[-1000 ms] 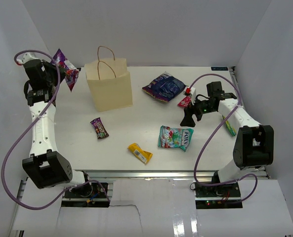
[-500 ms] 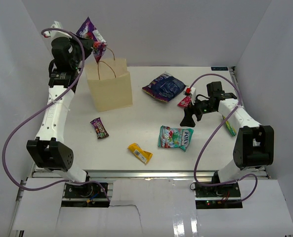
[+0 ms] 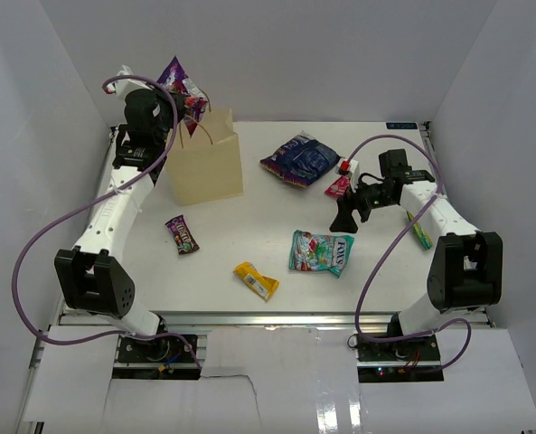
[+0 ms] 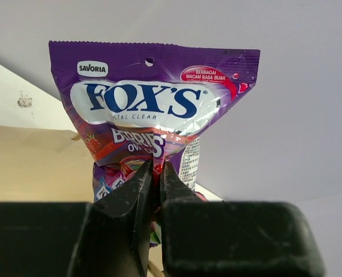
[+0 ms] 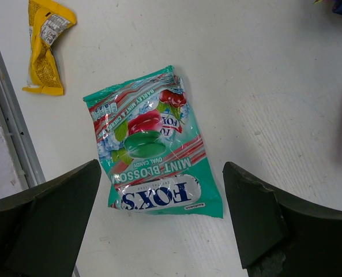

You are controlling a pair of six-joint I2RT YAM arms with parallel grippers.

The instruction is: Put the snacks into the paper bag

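The paper bag (image 3: 204, 170) stands upright at the back left; its tan side also shows in the left wrist view (image 4: 26, 167). My left gripper (image 3: 179, 107) is shut on a purple Fox's candy bag (image 3: 179, 80) and holds it just above the bag's left rim. In the left wrist view the gripper (image 4: 156, 168) pinches the packet (image 4: 153, 104) around its middle. My right gripper (image 3: 343, 220) is open, hovering over the teal-green candy bag (image 3: 322, 252). The right wrist view shows the gripper (image 5: 161, 170) spread wide above that candy bag (image 5: 150, 144).
On the table lie a dark blue-purple bag (image 3: 299, 159), a red-pink pouch (image 3: 338, 187), a yellow bar (image 3: 256, 280), a dark purple bar (image 3: 183, 234) and a green-yellow packet (image 3: 419, 231). The yellow bar also shows in the right wrist view (image 5: 44, 46). White walls enclose the table.
My left arm has swung the purple candy bag from the far left up and rightward to over the paper bag's opening. The right arm has not moved.
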